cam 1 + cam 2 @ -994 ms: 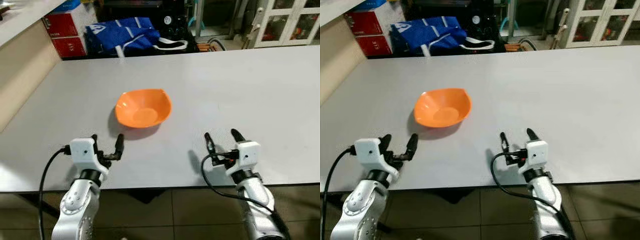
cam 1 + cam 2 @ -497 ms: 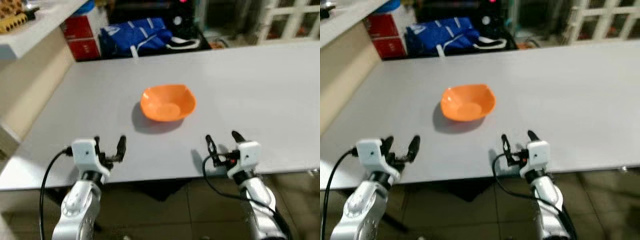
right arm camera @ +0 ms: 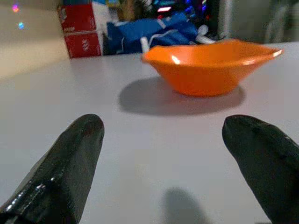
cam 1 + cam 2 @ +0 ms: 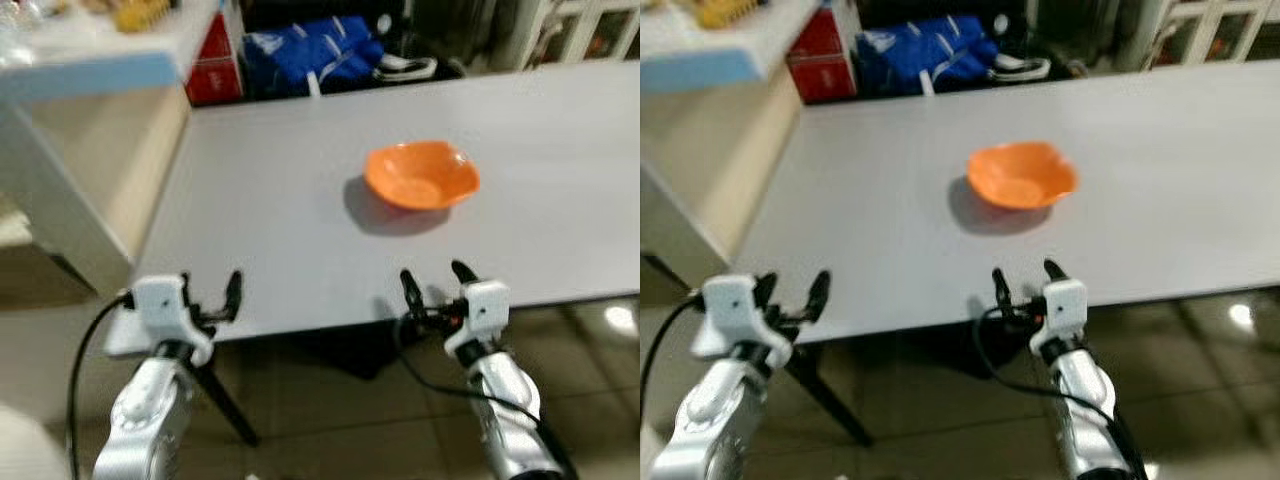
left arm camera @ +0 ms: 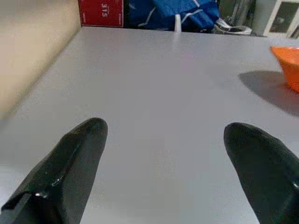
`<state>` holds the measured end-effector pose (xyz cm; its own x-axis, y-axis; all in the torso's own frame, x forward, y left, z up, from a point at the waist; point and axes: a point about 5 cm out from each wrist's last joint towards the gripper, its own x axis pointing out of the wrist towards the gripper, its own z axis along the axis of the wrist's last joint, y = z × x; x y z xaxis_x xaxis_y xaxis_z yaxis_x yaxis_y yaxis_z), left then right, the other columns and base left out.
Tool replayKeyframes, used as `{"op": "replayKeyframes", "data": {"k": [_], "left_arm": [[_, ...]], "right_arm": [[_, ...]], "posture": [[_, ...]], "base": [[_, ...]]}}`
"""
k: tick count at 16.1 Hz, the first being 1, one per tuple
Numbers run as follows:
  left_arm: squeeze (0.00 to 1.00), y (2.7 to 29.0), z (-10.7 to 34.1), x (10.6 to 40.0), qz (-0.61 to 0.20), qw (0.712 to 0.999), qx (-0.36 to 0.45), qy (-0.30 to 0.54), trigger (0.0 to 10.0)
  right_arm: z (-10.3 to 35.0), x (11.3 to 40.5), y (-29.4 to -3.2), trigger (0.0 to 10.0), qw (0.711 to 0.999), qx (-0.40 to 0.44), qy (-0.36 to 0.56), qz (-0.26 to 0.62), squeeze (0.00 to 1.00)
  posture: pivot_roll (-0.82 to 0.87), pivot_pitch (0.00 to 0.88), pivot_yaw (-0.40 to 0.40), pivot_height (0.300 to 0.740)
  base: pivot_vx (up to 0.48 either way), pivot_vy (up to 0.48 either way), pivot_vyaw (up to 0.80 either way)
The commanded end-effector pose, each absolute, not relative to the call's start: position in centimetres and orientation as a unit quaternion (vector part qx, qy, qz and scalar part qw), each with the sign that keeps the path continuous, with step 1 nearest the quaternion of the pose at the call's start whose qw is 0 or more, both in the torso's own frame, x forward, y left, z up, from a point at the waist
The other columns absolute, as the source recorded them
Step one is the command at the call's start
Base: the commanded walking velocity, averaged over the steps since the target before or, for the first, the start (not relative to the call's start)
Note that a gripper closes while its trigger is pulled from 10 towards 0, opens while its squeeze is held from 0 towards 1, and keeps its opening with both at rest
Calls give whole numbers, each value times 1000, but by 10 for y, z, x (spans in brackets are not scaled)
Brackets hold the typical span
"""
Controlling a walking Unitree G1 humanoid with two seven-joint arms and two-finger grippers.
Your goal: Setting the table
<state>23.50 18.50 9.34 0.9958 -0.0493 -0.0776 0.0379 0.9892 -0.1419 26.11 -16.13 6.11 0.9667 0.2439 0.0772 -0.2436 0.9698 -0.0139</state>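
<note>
So the count: one orange bowl (image 4: pixel 421 175) on the desk (image 4: pixel 270 220), nearer its far edge. Two end effectors, left end effector (image 4: pixel 208 293) and right end effector (image 4: pixel 436 284), at the near edge (both spread wide). One blue bag (image 4: pixel 308 51) and two red boxes (image 4: pixel 206 62) past the far edge.

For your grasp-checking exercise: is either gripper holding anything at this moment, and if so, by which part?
Nothing is held. The left gripper and right gripper are both open and empty at the table's near edge; the orange bowl sits untouched beyond them.
</note>
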Motion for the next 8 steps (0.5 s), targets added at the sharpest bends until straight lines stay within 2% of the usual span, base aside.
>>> {"op": "replayKeyframes", "data": {"k": [1, 8], "left_arm": [[0, 193, 93, 235, -7, 997, -70, 43, 10000], [0, 194, 88, 239, -15, 996, -68, 48, 10000]], "right_arm": [[62, 261, -160, 10000, 992, 7, -44, 120, 0], [65, 255, -165, 10000, 992, 27, -56, 105, 0]], "posture": [[-151, 13, 93, 740], [-170, 14, 93, 740]], "base": [[0, 476, 0], [0, 476, 0]]}}
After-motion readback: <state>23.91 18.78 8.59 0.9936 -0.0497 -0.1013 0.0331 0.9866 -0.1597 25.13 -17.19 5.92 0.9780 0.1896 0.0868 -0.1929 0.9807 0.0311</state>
